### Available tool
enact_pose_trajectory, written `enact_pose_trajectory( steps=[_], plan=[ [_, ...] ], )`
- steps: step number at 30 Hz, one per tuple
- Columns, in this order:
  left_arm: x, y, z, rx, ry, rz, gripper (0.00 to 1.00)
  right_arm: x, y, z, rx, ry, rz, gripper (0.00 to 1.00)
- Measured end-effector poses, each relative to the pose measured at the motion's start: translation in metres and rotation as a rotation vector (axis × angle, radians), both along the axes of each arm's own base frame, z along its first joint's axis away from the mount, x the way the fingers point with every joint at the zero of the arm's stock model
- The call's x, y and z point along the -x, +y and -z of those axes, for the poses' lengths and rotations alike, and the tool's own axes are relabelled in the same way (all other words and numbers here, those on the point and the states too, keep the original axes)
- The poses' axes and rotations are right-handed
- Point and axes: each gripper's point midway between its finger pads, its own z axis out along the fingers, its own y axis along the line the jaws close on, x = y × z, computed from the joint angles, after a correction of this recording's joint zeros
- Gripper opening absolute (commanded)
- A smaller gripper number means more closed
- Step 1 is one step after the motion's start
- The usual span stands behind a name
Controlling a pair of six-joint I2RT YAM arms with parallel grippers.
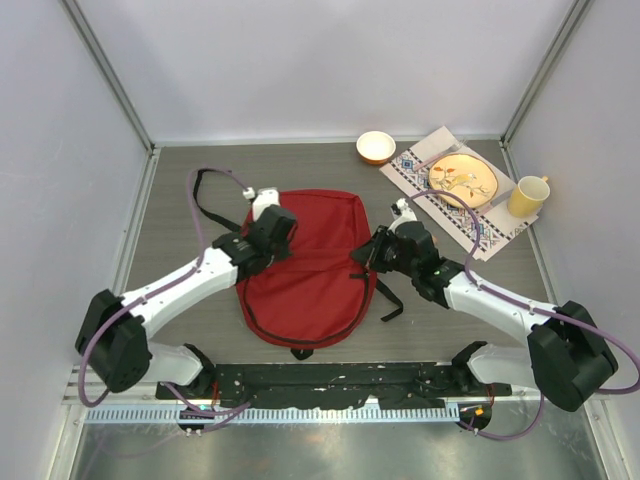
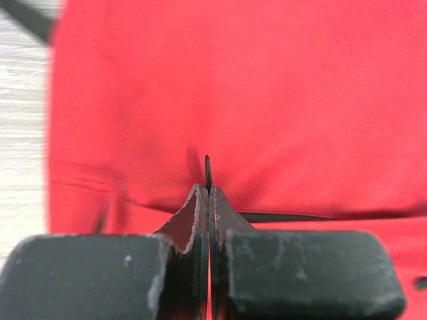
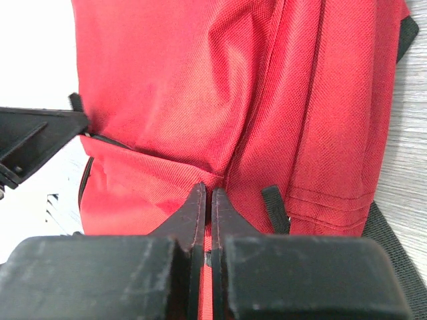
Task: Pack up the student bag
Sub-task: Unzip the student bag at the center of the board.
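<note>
The red bag (image 1: pixel 310 270) lies flat in the middle of the bench (image 1: pixel 300 165). The left claw (image 2: pixel 208 192) is over the bag, a little left of its middle. It is pressed together on a thin black tab (image 2: pixel 207 167) that pokes out between its tips, most likely the zip pull. A dark zip line (image 2: pixel 287 217) runs off to one side of it. The right claw (image 3: pixel 207 195) is at the bag's right edge, pressed together against a fold of red cloth. Whether it really nips any cloth I cannot tell.

The step in hand looks like opening the zip. To do it well, the right claw should pin the bag's side firmly so the cloth is taut. The left should draw the tab along the zip line, low and steady rather than upward. Otherwise the soft bag will likely bunch and slide across the bench.
</note>
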Motion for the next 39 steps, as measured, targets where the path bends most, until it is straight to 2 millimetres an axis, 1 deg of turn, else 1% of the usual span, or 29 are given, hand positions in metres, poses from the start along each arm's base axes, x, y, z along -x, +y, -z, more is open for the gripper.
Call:
enact_pose_trajectory(
  steps=[3,4,5,8,9,10,11,12,14,16,17,18,19,20,21,22,25,26,28,29,34,36,39],
  plan=[
    [0.003,0.044,0.002,-0.041,0.003,-0.1,0.0,-0.002,-0.004,0.002,0.006,0.009,0.013,0.01],
    [0.004,0.055,0.002,-0.05,0.006,-0.127,0.0,-0.003,-0.006,0.003,0.007,0.012,0.017,0.01],
    [0.005,0.064,0.003,-0.05,0.009,-0.152,0.0,-0.003,-0.007,0.003,0.008,0.013,0.02,0.01],
    [0.008,0.077,0.003,-0.03,0.012,-0.195,0.0,-0.003,-0.006,0.003,0.004,0.015,0.014,0.01],
    [0.01,0.079,0.003,-0.019,0.012,-0.202,0.0,-0.002,-0.006,0.003,0.002,0.015,0.009,0.01],
    [0.01,0.08,0.002,-0.008,0.01,-0.207,0.02,-0.002,-0.005,0.003,0.001,0.015,0.006,0.01],
    [0.012,0.08,0.001,-0.001,0.009,-0.208,0.07,-0.002,-0.005,0.003,0.002,0.017,0.003,0.01],
    [0.013,0.081,0.0,0.007,0.006,-0.209,0.21,-0.002,-0.005,0.003,0.003,0.018,0.001,0.01],
    [0.015,0.082,-0.001,0.016,0.003,-0.209,0.29,-0.004,-0.005,0.006,0.008,0.025,-0.001,0.01],
    [0.019,0.089,0.001,0.01,0.011,-0.223,0.36,-0.006,-0.008,0.009,0.015,0.033,0.008,0.01],
    [0.021,0.092,0.003,0.007,0.017,-0.231,0.44,-0.006,-0.009,0.011,0.018,0.038,0.012,0.01],
    [0.024,0.094,0.006,0.005,0.025,-0.237,0.47,-0.007,-0.01,0.012,0.021,0.039,0.015,0.02],
    [0.026,0.096,0.009,0.003,0.031,-0.241,0.48,-0.008,-0.011,0.012,0.024,0.039,0.018,0.03],
    [0.029,0.098,0.012,0.003,0.04,-0.245,0.56,-0.008,-0.011,0.013,0.025,0.039,0.019,0.06],
    [0.032,0.099,0.015,0.003,0.047,-0.249,0.6,-0.008,-0.011,0.012,0.025,0.038,0.019,0.08],
    [0.035,0.101,0.018,0.002,0.053,-0.25,0.62,-0.008,-0.011,0.012,0.025,0.037,0.018,0.09],
    [0.042,0.102,0.027,0.013,0.072,-0.259,0.62,-0.009,-0.011,0.011,0.026,0.034,0.016,0.15],
    [0.043,0.103,0.029,0.015,0.077,-0.26,0.63,-0.009,-0.011,0.011,0.027,0.033,0.016,0.19],
    [0.045,0.103,0.032,0.018,0.084,-0.266,0.69,-0.009,-0.011,0.011,0.029,0.03,0.015,0.23],
    [0.046,0.103,0.033,0.021,0.086,-0.269,0.74,-0.009,-0.011,0.01,0.029,0.029,0.014,0.28],
    [0.046,0.103,0.031,0.035,0.078,-0.275,0.82,-0.01,-0.015,0.013,0.046,0.032,0.027,0.4],
    [0.047,0.104,0.028,0.041,0.07,-0.274,0.86,-0.011,-0.018,0.014,0.057,0.035,0.04,0.47],
    [0.047,0.104,0.024,0.054,0.055,-0.274,0.9,-0.011,-0.024,0.011,0.074,0.026,0.061,0.48]
  ],
)
